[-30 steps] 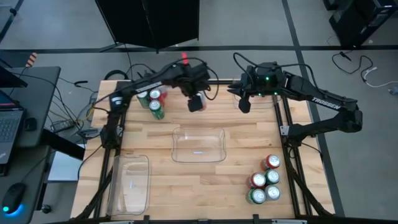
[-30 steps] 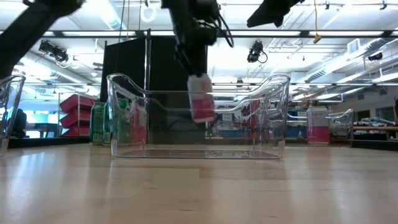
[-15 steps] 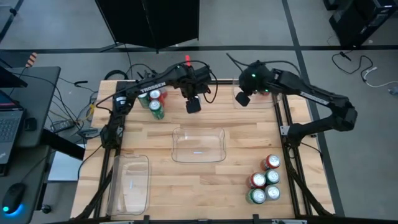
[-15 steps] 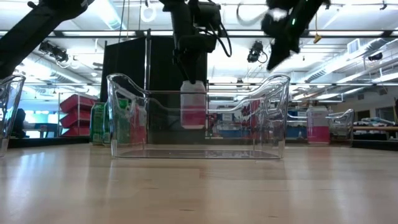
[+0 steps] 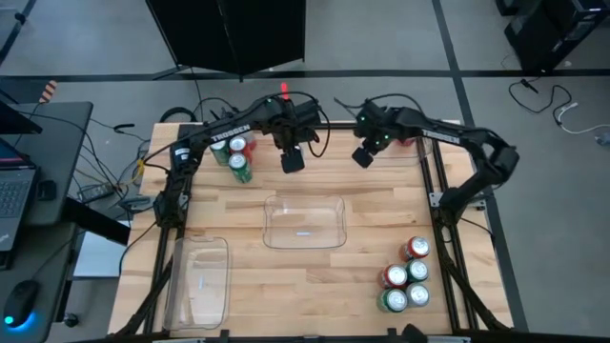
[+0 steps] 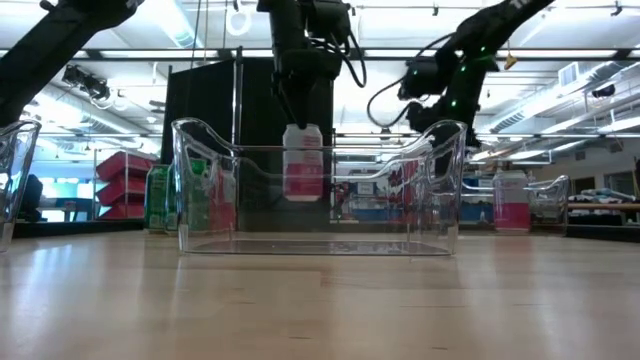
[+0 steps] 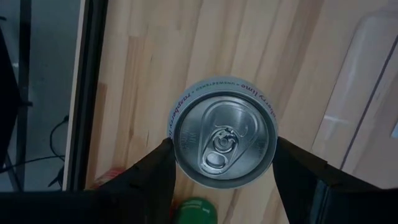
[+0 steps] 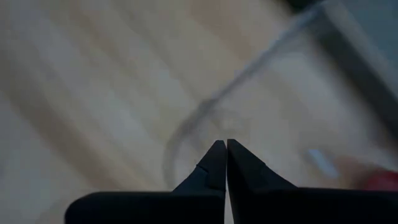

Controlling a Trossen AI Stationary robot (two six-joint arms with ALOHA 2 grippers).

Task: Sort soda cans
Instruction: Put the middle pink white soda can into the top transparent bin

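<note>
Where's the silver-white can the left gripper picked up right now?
In the high view the silver-white can hangs in the left gripper near the table's far edge, between the green and red cans and the right gripper, beyond the middle clear bin.

Eleven soda cans point(image 5: 406, 275) showed in all: five clustered, four grouped, one held aloft, one binned. Three clear bins point(image 5: 304, 221) stood.

A clear bin point(image 5: 304, 221) sits on the wooden table point(image 5: 381, 224); another clear bin point(image 5: 199, 282) lies farther away, near the table's corner.
</note>
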